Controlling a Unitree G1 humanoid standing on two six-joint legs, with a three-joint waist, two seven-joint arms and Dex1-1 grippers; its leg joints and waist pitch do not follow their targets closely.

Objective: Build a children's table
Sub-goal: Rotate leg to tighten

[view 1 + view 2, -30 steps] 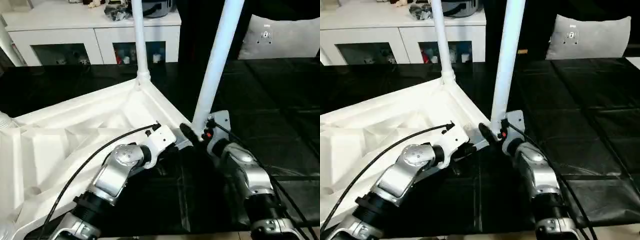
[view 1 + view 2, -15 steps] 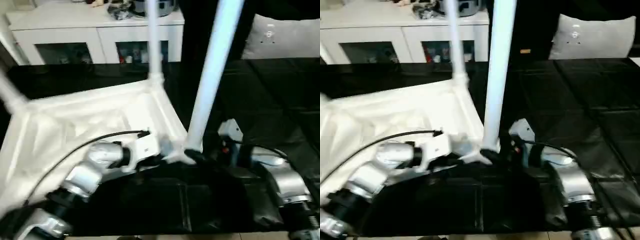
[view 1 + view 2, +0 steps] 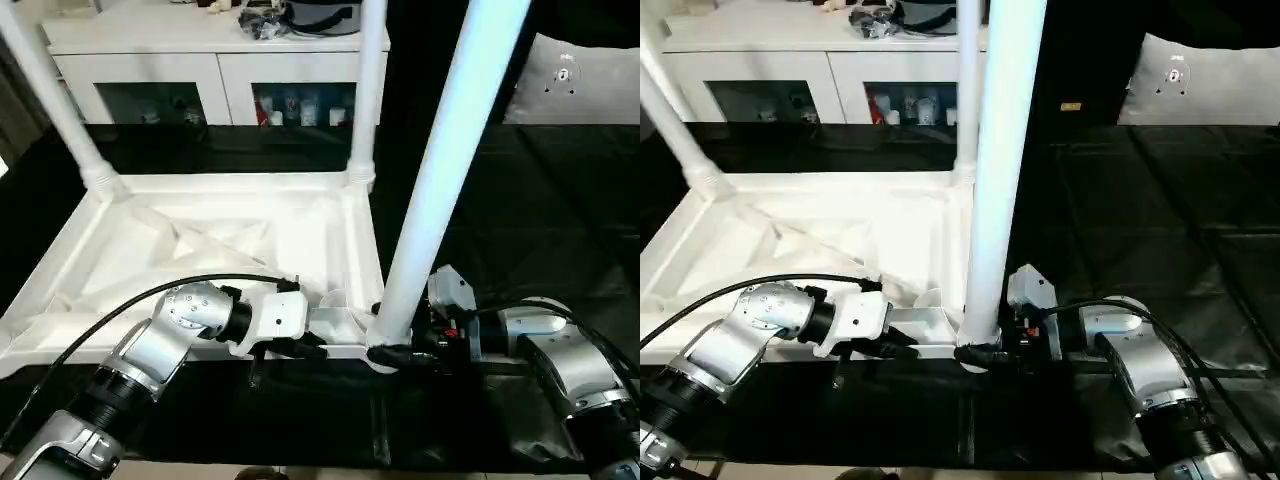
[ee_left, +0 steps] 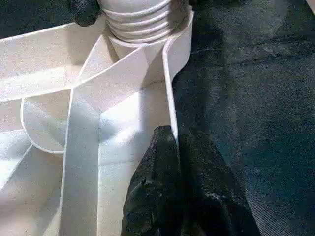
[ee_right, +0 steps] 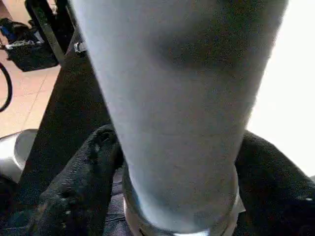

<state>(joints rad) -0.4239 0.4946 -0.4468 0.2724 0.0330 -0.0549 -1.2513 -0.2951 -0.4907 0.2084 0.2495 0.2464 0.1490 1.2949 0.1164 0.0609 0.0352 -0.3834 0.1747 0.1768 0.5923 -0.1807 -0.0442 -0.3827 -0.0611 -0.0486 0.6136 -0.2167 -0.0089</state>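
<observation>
The children's table lies upside down on the black mat, its ribbed white top (image 3: 200, 230) squared to me. Three white legs stand up from its corners: far left (image 3: 50, 90), far right (image 3: 366, 90) and the near right leg (image 3: 440, 180). My left gripper (image 3: 300, 348) is shut on the top's near rim, the black fingers (image 4: 157, 196) pinching the thin wall just beside the near leg's threaded base (image 4: 138, 19). My right gripper (image 3: 385, 352) grips that leg at its foot. One finger (image 5: 93, 167) presses each side of the leg (image 5: 182, 98).
A white cabinet with glass doors (image 3: 200, 60) runs along the back. A grey cushion (image 3: 580, 80) lies at the back right. Black mat (image 3: 540, 200) stretches to the right of the table. A black cable (image 3: 120, 310) arcs over my left forearm.
The table top has swung from slanted to square with the cabinet, and the view shifted too. My right fingers have closed in on the near leg's base. The left grip is unchanged.
</observation>
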